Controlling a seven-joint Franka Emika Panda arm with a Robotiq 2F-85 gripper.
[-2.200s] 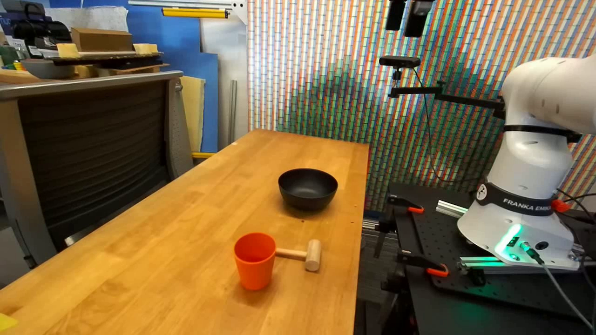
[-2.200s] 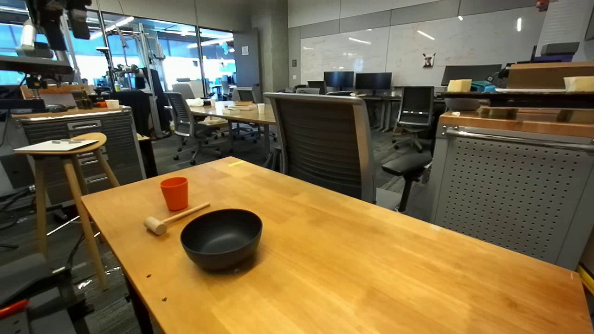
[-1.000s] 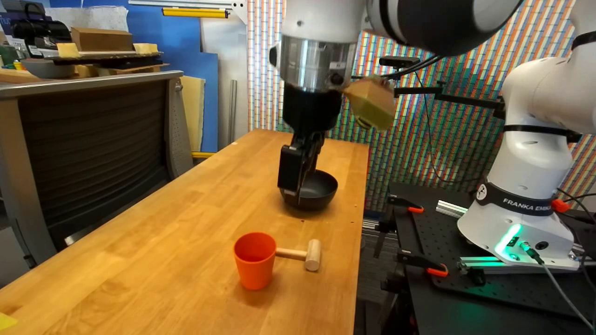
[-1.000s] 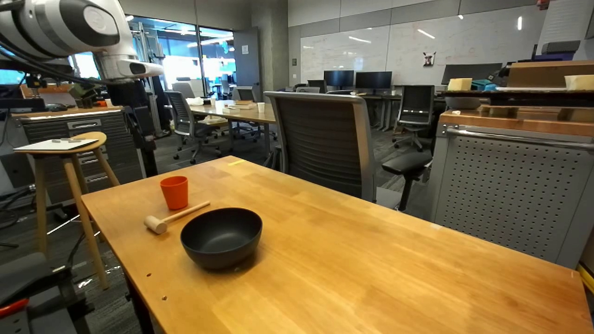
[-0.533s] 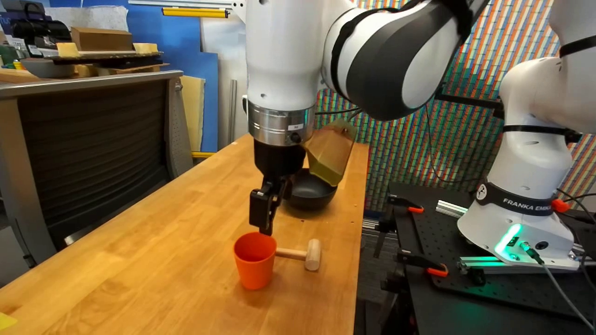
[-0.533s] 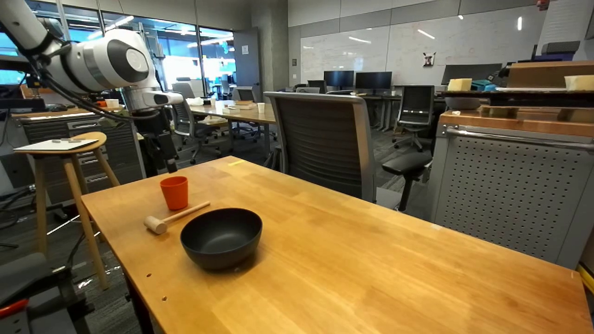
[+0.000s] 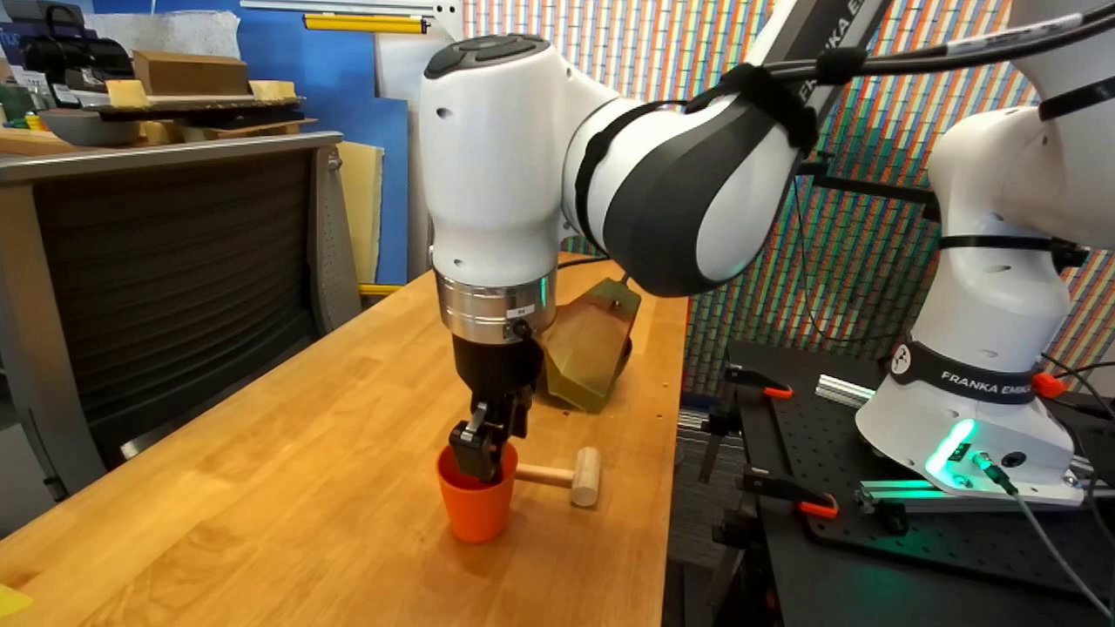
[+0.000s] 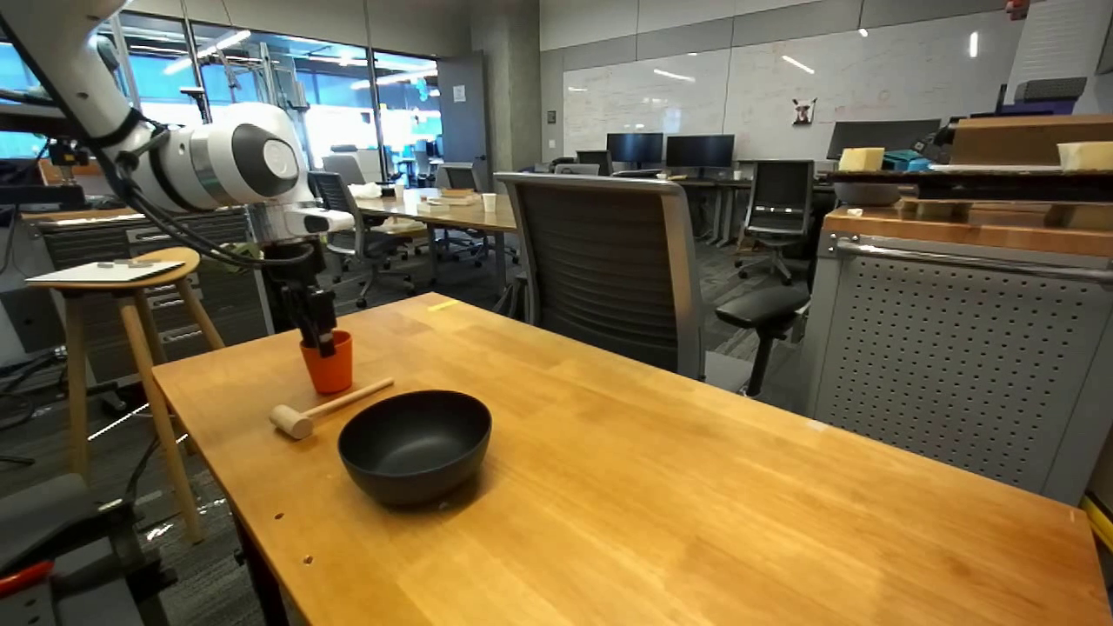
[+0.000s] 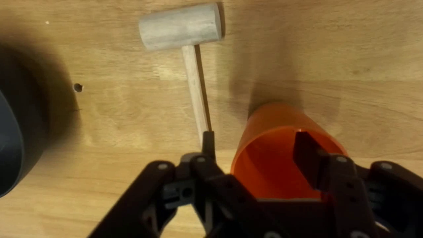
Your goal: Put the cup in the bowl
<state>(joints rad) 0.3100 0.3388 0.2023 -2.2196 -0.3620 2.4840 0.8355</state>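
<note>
The red-orange cup stands upright on the wooden table, also in an exterior view and the wrist view. My gripper is open, pointing down at the cup's rim. In the wrist view one of the fingers is inside the cup's mouth and the other is outside its wall, with a gap between that finger and the cup. The black bowl stands apart from the cup; its edge shows at the left of the wrist view. In an exterior view the arm hides most of it.
A wooden mallet lies beside the cup, between cup and bowl, its handle close to the outer finger in the wrist view. A chair stands along the table's long side and a stool beyond its end.
My arm has come in from above, passed the bowl's side and lowered toward the cup. One finger has gone into the cup's mouth. Cup, bowl and mallet have not moved.
</note>
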